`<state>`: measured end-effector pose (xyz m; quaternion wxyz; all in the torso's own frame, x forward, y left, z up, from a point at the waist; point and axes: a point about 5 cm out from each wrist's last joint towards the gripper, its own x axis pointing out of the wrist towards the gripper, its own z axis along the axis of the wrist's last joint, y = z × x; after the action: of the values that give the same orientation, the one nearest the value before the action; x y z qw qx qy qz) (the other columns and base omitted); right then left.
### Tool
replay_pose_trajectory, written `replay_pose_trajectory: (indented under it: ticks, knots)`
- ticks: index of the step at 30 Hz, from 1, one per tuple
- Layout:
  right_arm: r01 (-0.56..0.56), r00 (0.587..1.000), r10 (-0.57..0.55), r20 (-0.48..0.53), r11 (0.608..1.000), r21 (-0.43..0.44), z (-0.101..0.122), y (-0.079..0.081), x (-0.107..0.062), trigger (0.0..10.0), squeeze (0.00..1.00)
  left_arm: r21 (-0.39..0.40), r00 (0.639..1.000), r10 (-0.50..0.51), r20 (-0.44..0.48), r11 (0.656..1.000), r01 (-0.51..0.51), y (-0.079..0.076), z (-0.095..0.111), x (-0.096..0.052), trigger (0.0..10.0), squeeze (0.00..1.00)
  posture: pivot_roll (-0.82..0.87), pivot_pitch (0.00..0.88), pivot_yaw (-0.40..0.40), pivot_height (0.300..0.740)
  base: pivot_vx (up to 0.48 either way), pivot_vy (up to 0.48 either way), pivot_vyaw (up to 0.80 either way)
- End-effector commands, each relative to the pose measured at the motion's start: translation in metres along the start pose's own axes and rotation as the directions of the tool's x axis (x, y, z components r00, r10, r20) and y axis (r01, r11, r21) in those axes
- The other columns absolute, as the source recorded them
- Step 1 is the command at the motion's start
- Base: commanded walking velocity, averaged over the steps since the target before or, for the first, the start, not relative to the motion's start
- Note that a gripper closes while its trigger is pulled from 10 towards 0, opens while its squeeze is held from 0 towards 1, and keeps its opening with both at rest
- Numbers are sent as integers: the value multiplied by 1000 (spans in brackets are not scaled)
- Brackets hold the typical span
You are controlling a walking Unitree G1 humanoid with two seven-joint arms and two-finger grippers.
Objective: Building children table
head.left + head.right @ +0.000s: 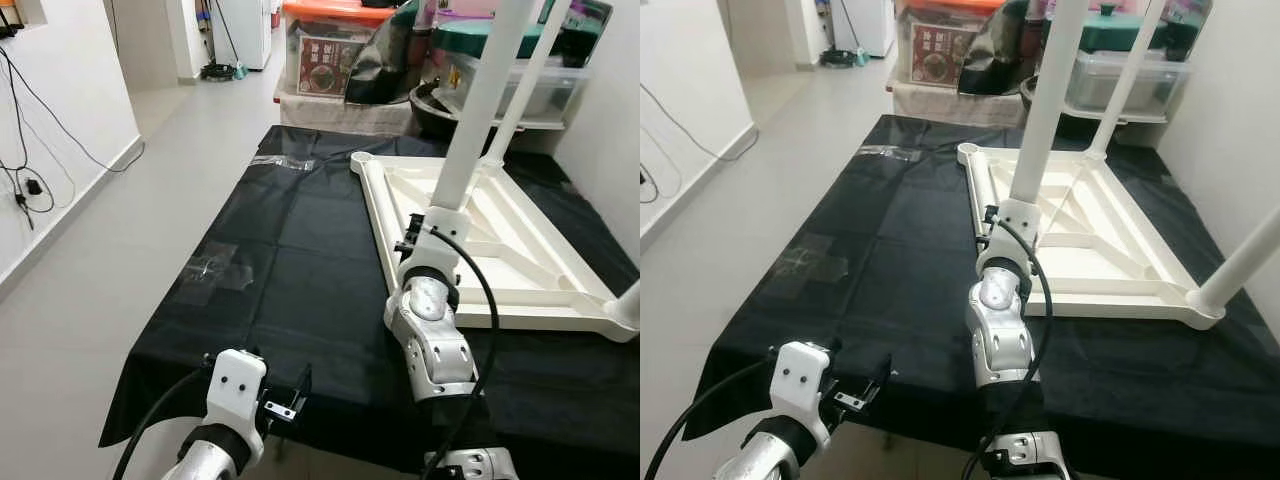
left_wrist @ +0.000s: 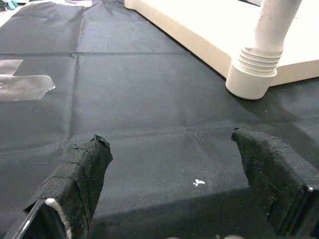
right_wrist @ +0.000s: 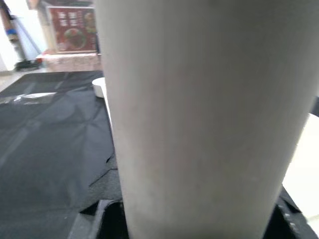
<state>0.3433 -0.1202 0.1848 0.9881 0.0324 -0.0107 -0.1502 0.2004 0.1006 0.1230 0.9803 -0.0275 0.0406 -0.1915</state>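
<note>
An upturned white tabletop [image 1: 520,262] lies on a black sheet [image 1: 290,250] spread over a table, right of centre. The right gripper [image 1: 432,222] clasps a white table leg [image 1: 480,100] standing upright at the tabletop's near-left part. The left gripper [image 2: 174,184] hovers low at the sheet's near edge, fingers [image 2: 82,169] spread and empty.

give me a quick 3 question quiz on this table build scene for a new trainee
1. True or false: the white tabletop lies upside down on the black sheet.
2. What does the right gripper hold? A) a roll of tape B) a white table leg C) nothing
3. Fill in: the left gripper hovers with its fingers ____ above the sheet's near edge.

Key: 1 true; 2 B; 3 open
</note>
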Motion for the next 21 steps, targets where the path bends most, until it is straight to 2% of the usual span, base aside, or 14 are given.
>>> replay_pose_trajectory:
  ticks: [1,2,6,7,10,12,14,16,18,20,21]
  knots:
    - [-86,985,105,-133,986,143,-26,36,-29,10000,1000,0,1000,-4,-17,1000,4,1,-6,0,10000,0,111,4,-70,740,0,0,0]
    - [-86,985,105,-133,986,143,-26,36,-29,10000,1000,0,1000,-4,-17,1000,4,1,-6,0,10000,0,111,4,-70,740,0,0,0]
    - [-83,990,98,-103,986,143,-30,19,-24,10000,1000,3,1000,-7,-19,1000,7,2,-8,2,10000,0,110,2,-64,740,0,0,0]
    - [-82,990,98,-98,985,154,-31,11,-19,10000,0,4,1000,-7,-20,1000,7,3,-8,4,10000,0,106,0,-62,740,0,0,0]
    - [-114,988,130,-78,977,180,-29,4,-13,10000,0,6,1000,-7,-20,1000,7,4,-9,5,10000,0,107,0,-61,740,0,0,0]
    - [-243,968,250,-6,948,204,-21,-6,1,10000,0,9,1000,-6,-20,1000,7,6,-10,8,10000,0,106,0,-59,740,0,0,0]
    - [-386,922,381,59,908,165,-13,-11,11,10000,0,13,1000,-9,-17,1000,9,6,-10,9,10000,0,108,0,-59,740,0,0,0]
    - [-386,922,381,59,908,165,-13,-11,11,10000,0,13,1000,-9,-17,1000,9,6,-10,9,10000,0,108,0,-59,740,0,0,0]
    - [-512,859,508,69,851,119,-9,-19,23,10000,0,17,1000,-13,-16,1000,13,6,-10,9,10000,0,108,0,-57,740,0,0,0]
    - [-591,806,589,57,802,85,-6,-26,33,10000,0,19,1000,-16,-14,1000,16,6,-11,10,10000,0,111,0,-58,740,0,0,0]
    - [-591,806,589,57,802,85,-6,-26,33,10000,0,19,1000,-16,-14,1000,16,6,-11,10,10000,0,111,0,-58,740,0,0,0]
